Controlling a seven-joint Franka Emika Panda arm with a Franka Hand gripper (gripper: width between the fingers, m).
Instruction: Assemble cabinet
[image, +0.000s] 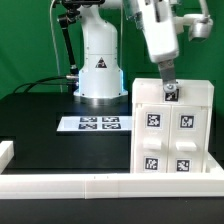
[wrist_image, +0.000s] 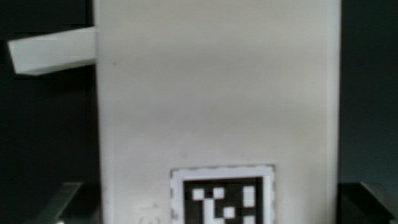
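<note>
Cabinet: we are seeing the cabinet standing upright at the exterior view's right, directly under the fingers, its front face carrying four square tags and resting against the white rail along the table's near edge.
Gripper: we are watching the gripper pointing down at a slight tilt onto the cabinet's top edge, where a small tagged spot is sitting just below the fingertips.
Finger state: in the wrist view the dark fingers are flanking the tall white panel on both sides, touching or nearly so; we cannot tell whether they are squeezing it.
Wrist view: the cabinet is filling the frame between the fingers, one tag showing close to them.
Marker board: the marker board is lying flat on the black table, well apart from the fingers, toward the exterior view's left.
Arm base: the white pedestal is standing behind the marker board.
</note>
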